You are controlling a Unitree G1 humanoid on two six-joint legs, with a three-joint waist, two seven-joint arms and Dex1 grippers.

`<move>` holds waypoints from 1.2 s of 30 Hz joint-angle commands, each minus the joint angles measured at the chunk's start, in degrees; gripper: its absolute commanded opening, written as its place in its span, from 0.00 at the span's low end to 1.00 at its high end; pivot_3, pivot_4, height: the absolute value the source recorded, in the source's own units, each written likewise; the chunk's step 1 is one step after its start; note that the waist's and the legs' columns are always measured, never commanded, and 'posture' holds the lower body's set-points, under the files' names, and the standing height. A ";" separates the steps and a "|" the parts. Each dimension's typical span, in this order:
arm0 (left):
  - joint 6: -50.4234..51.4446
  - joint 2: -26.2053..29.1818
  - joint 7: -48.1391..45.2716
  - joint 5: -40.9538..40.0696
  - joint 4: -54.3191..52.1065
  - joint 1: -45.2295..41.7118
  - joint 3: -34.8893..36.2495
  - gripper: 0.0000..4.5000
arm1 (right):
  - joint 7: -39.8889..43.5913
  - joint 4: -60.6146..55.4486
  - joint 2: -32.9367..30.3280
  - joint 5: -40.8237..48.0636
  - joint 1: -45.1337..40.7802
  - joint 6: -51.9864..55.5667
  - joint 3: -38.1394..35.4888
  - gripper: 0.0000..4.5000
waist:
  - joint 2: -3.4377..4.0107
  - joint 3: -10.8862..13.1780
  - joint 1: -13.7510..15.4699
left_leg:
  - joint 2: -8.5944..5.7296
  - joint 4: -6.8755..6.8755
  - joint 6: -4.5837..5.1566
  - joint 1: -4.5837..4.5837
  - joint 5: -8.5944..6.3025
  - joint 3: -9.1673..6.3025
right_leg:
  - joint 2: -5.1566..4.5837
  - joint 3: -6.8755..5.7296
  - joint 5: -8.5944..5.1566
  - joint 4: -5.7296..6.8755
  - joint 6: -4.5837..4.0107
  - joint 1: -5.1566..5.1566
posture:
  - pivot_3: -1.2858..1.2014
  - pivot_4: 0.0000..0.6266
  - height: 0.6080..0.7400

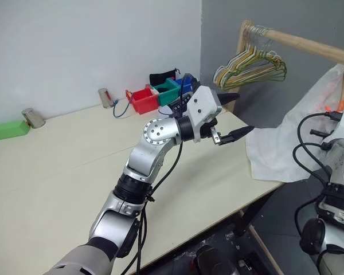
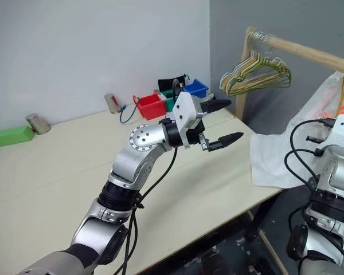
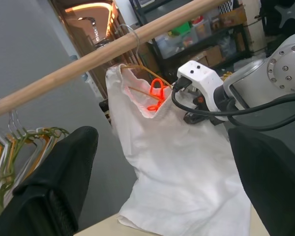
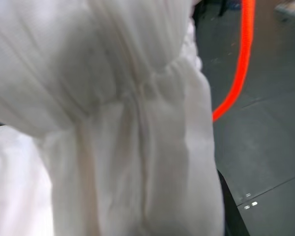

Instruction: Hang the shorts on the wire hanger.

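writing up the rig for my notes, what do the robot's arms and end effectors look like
The left arm is silver-grey metal with black joint bands, a round silver disc ringed with small holes at the wrist, and a black cable running along it. Its left end effector has a white angular housing and two black tapered fingers. The right arm is the same silver and black, with looping black cables and a white wrist housing.

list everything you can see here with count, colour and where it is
shorts: 1, white, draped on the hanger at the rail, hem on the table's corner
wire hanger: 1, yellow-orange, hooked on the rail
rail: 1, wooden, right of the table
spare hangers: bunch, green, yellow, white, on the rail
bins: 3, red, green, blue, table's far edge
metal cups: 2, silver, far edge
block: 1, green, far left
table: 1, pale
left gripper: open, over the table
right gripper: shut on shorts
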 commanded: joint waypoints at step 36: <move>1.28 1.86 -0.60 -1.07 -2.79 0.11 0.65 1.00 | -3.16 -20.52 -0.13 -1.61 -0.85 8.31 9.34 0.99 | 0.00 0.00 0.15 | -0.03 -0.01 0.01 -0.03 -0.01 -0.06 | 0.01 0.02 -0.05 -0.09 0.11 0.08 | 0.34 0.00 1.00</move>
